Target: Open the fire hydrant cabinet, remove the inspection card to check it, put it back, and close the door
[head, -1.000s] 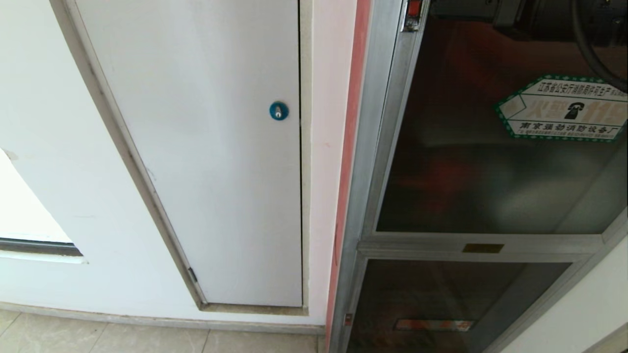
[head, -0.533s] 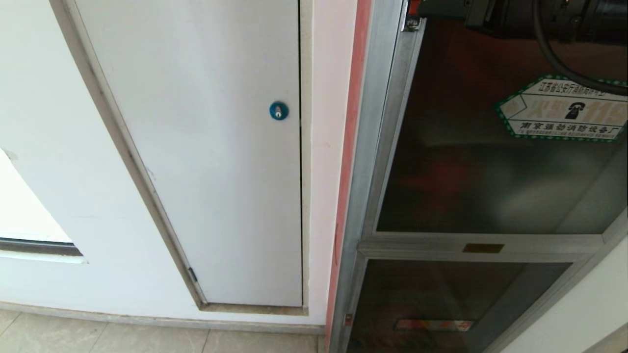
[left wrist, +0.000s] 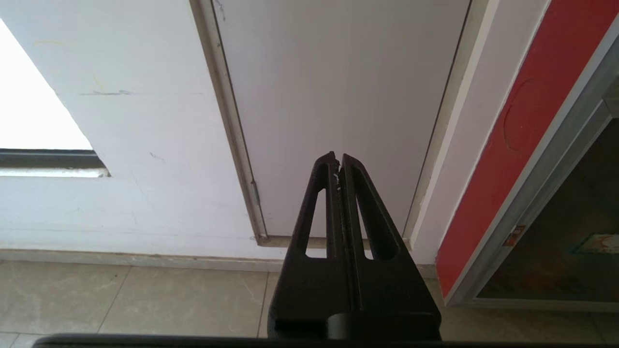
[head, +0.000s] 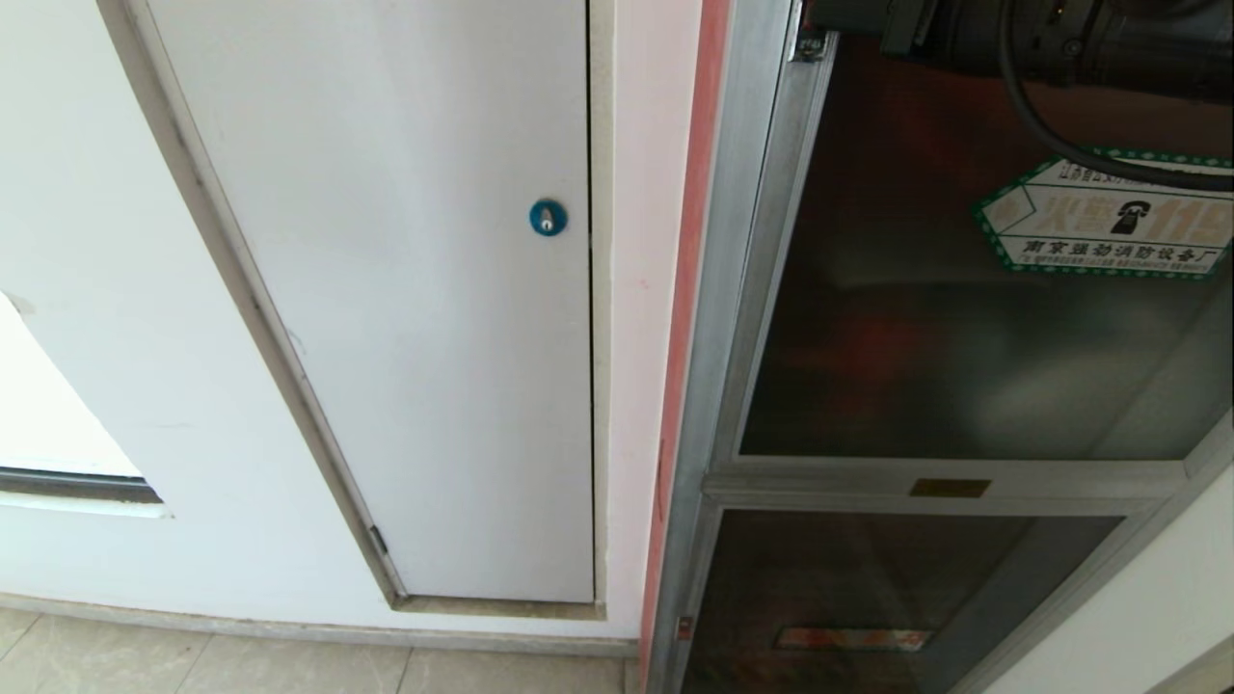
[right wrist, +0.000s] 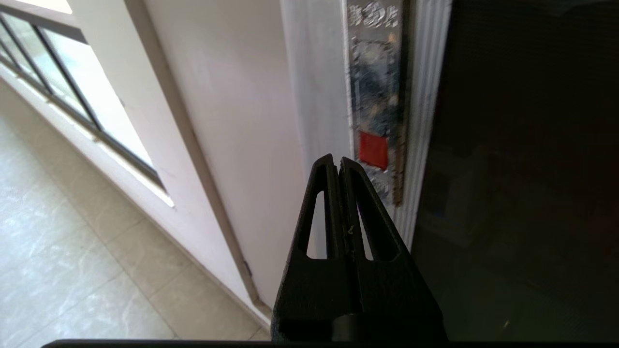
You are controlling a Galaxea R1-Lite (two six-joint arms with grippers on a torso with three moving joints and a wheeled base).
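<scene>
The opening step is in hand: the right gripper (right wrist: 338,162), fingers pressed together and empty, points at the red latch (right wrist: 373,150) on the aluminium-framed dark glass door (head: 964,318), right of the white panel (head: 405,289). Next it must press that latch.

The left gripper (left wrist: 338,158) pointed at a white panel (left wrist: 338,96) set in a white wall (left wrist: 135,145), its two black fingers (left wrist: 323,193) pressed together with nothing between them. The tips stood in front of the panel's lower part, apart from it. Tiled floor (left wrist: 121,299) ran along the foot of the wall. Beside the panel stood the red flank of the cabinet (left wrist: 508,145), edged with a silver frame (left wrist: 556,164), and dark glass (left wrist: 570,241) beyond it. A bright window opening (left wrist: 29,106) showed at the far side.
</scene>
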